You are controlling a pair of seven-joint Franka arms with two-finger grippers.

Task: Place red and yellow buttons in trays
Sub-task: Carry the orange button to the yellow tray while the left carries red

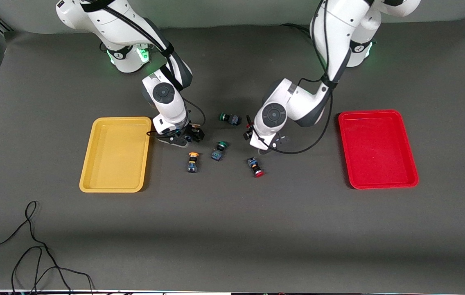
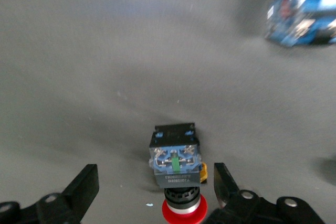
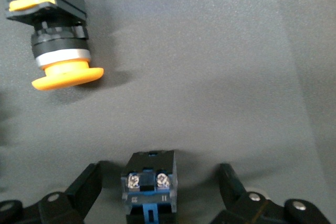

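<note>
- Left gripper point(image 2: 152, 192) sits low over the table, fingers spread wide around a red-capped button point(image 2: 176, 169), not touching it.
- Right gripper point(image 3: 157, 195) is the same: open, a blue-based switch point(image 3: 149, 187) between its fingers, a yellow-capped button point(image 3: 55, 40) nearby.
- Front view: two green-capped switches point(image 1: 218, 150), a yellow tray point(image 1: 116, 153) and a red tray point(image 1: 376, 148), both shallow with rounded corners.

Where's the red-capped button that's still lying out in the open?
In the front view, the red-capped button lies mid-table, just nearer the camera than the left gripper, with a green-capped button beside it toward the right arm's end.
</note>
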